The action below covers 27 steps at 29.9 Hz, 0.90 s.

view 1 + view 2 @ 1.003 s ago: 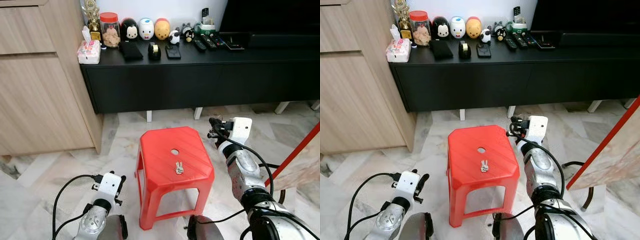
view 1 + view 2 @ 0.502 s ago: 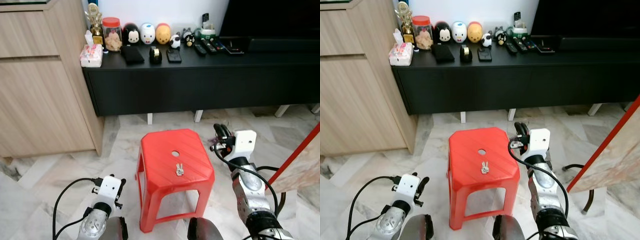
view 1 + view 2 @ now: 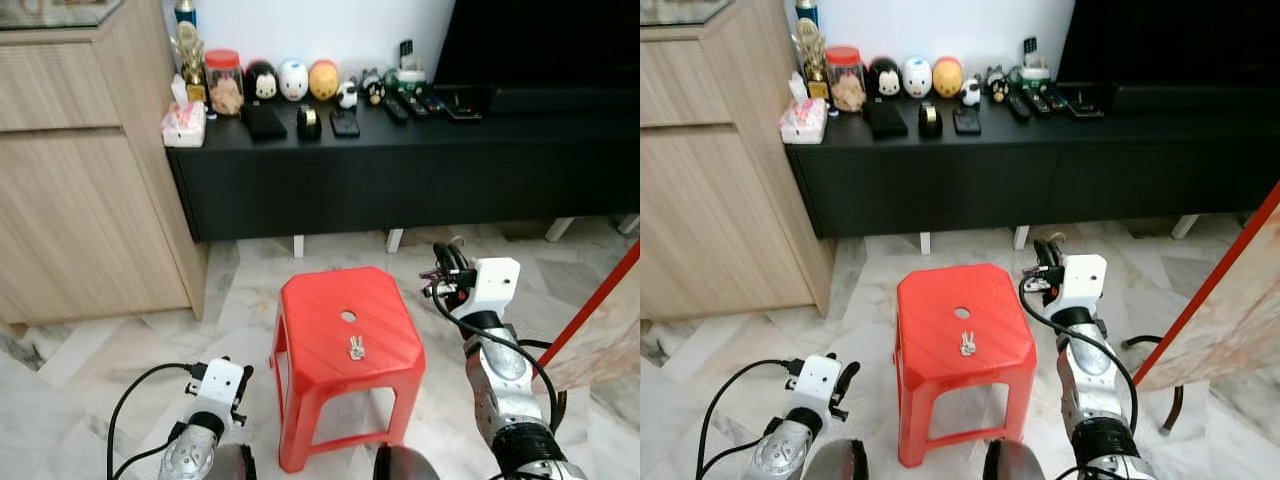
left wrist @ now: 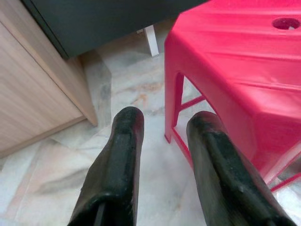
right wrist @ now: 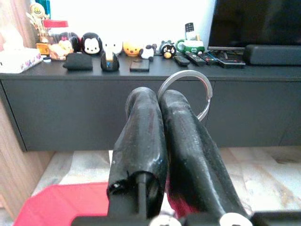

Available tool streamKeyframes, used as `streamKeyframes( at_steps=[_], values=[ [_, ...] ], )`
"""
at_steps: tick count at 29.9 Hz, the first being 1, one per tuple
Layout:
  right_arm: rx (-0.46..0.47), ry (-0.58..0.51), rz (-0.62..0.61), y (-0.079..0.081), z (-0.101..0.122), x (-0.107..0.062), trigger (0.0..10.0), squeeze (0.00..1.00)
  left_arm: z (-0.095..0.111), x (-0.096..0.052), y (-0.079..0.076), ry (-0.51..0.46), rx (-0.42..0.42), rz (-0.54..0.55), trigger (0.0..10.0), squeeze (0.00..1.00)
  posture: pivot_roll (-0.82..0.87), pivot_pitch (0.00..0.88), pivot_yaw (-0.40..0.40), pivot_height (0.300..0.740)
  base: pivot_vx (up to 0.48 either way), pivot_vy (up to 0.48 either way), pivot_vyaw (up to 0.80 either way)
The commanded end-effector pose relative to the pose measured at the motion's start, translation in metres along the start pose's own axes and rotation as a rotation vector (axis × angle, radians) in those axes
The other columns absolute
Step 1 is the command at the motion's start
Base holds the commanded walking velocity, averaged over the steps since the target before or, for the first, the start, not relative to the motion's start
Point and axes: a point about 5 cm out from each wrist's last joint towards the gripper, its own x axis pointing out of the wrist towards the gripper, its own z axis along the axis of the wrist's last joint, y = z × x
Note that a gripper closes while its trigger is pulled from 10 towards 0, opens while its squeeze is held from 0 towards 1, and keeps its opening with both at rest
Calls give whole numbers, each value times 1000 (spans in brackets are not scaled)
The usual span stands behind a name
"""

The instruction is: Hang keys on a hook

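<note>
the right gripper (image 5: 162, 101) pinches a thin, stiff, slippery key ring (image 5: 187, 94) by its rim beside the red stool (image 3: 330, 310); a small hook lies mid-seat; the left gripper (image 4: 162, 132) hangs parted.

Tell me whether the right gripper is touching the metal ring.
Touching. In the right wrist view the right gripper has its two fingers pressed together, and the metal ring comes out from between their tips.
</note>
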Motion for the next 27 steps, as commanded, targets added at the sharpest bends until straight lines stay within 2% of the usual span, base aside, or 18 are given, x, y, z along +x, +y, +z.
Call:
streamKeyframes(
  at_steps=[1, 3, 13, 17, 20, 27],
  values=[
    [3, -22, -6, -1, 5, 0, 10000, 0, -7, -4, 0, 30, -5, 2, 10000, 0, 11, 0, -73, 700, 0, 0, 0],
    [5, -23, -6, -1, 5, -1, 10000, 0, -14, -7, 0, 62, -15, 7, 10000, 0, 11, 0, -74, 715, 0, 0, 0],
    [19, -34, -13, -3, 9, -1, 10000, 0, -34, -20, -3, 151, -52, 27, 10000, 0, 6, 0, -84, 719, 0, 0, 0],
    [3, -46, -17, -5, 13, 0, 10000, 0, -44, -28, -6, 205, -74, 28, 10000, 0, 1, 0, -88, 740, 0, 0, 0],
    [6, -55, -15, -5, 15, 0, 10000, 0, -50, -32, -9, 242, -80, 25, 10000, 0, 0, 0, -89, 740, 0, 0, 0],
    [21, -47, -39, -8, 13, -2, 10000, 0, -55, -35, -11, 266, -96, 18, 10000, 0, 0, 0, -90, 740, 0, 0, 0]
  ],
)
